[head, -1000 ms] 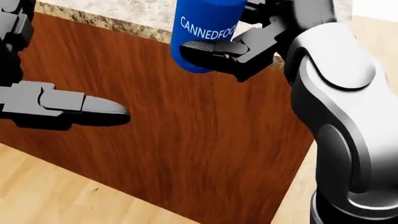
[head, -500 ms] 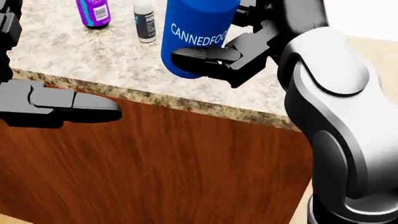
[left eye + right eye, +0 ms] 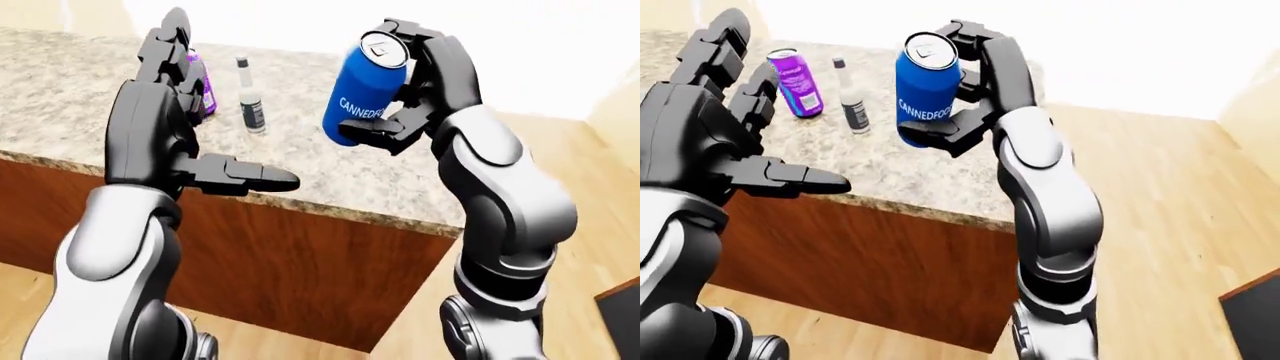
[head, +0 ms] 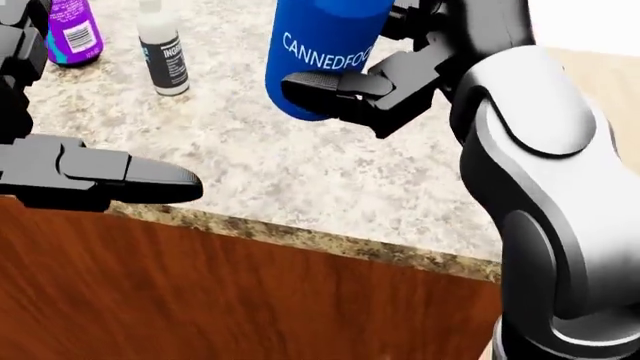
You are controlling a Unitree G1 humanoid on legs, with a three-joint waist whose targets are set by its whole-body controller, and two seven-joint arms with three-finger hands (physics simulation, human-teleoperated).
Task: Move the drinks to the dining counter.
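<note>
Blue can [image 3: 926, 88] sits clamped in the right hand [image 3: 965, 82], lifted above the counter [image 3: 330, 176] near its right edge. Left hand [image 3: 160, 142] hangs empty, fingers spread. A purple can [image 3: 793, 93] and small bottle [image 3: 850, 99] stand alongside. Best lowered upright, clear of them, before letting go.

blue can [image 4: 325, 52] – white print "CANNEDFOO", rest hidden behind robot hand [image 4: 375, 86] | small white bottle [image 4: 163, 51] – dark label, "INGR" legible running vertically | purple can [image 4: 70, 31] – label print too small to read
</note>
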